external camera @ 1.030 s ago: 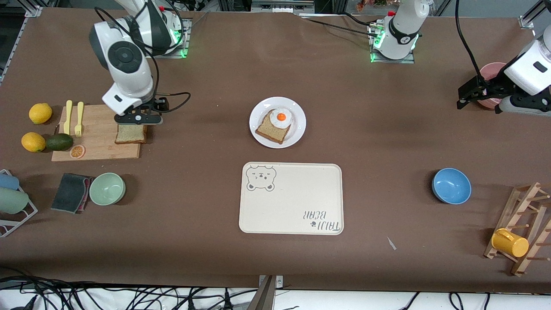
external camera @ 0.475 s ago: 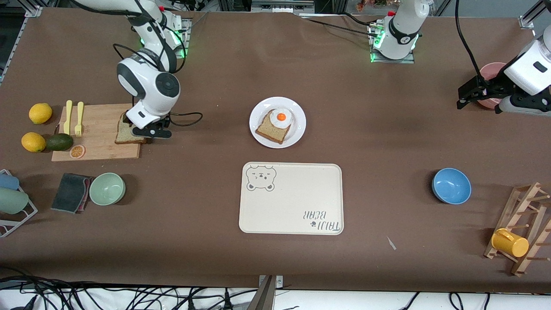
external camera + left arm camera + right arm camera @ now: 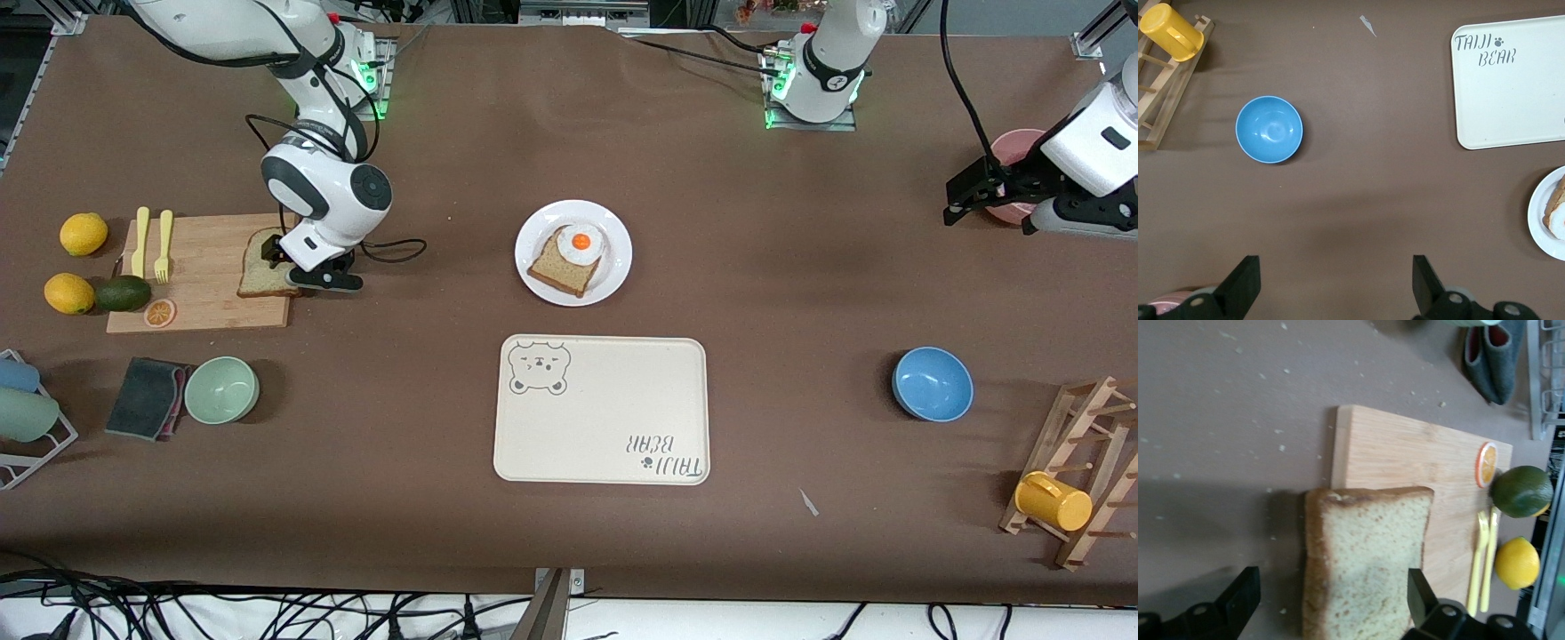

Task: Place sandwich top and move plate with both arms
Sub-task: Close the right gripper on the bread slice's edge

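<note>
The right gripper (image 3: 298, 271), fingers spread wide, sits low astride the tan speckled bread slice (image 3: 263, 276) on the wooden cutting board (image 3: 200, 276), seemingly readying a grasp, while the left gripper (image 3: 987, 197) waits open above the brown surface (image 3: 800, 267), well apart from the round white plate (image 3: 615, 258).

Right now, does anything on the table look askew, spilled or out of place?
Two small things. The bread slice on the cutting board overhangs the board's edge toward the plate, and crumbs are scattered on the tablecloth beside it. A pale scrap lies on the cloth near the tray. Nothing looks damaged.
</note>
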You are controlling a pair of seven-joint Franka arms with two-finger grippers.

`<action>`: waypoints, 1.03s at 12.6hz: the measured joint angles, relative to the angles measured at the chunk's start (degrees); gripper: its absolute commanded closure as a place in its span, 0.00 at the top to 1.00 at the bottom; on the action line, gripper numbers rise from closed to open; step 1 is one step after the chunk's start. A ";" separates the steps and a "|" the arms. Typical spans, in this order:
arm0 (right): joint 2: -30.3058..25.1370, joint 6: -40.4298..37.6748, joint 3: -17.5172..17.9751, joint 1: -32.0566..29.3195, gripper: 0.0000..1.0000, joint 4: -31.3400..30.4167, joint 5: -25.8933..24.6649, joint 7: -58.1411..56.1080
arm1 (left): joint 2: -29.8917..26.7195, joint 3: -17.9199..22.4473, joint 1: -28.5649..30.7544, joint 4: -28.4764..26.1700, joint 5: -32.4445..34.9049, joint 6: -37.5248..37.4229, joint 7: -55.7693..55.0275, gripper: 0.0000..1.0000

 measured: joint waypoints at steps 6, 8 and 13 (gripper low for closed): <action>0.34 -1.92 -0.04 -0.04 0.60 0.07 -0.06 1.53 | 0.00 -0.73 -0.01 0.00 0.00 0.00 0.00 1.00; 0.89 -1.94 -0.07 -0.04 0.53 0.07 -0.06 2.22 | 0.00 -0.73 -0.01 0.00 0.00 0.00 0.00 1.00; 1.17 -1.99 -0.21 -0.07 0.00 0.90 -0.07 2.62 | 0.00 -0.73 -0.01 0.00 0.00 0.00 0.00 1.00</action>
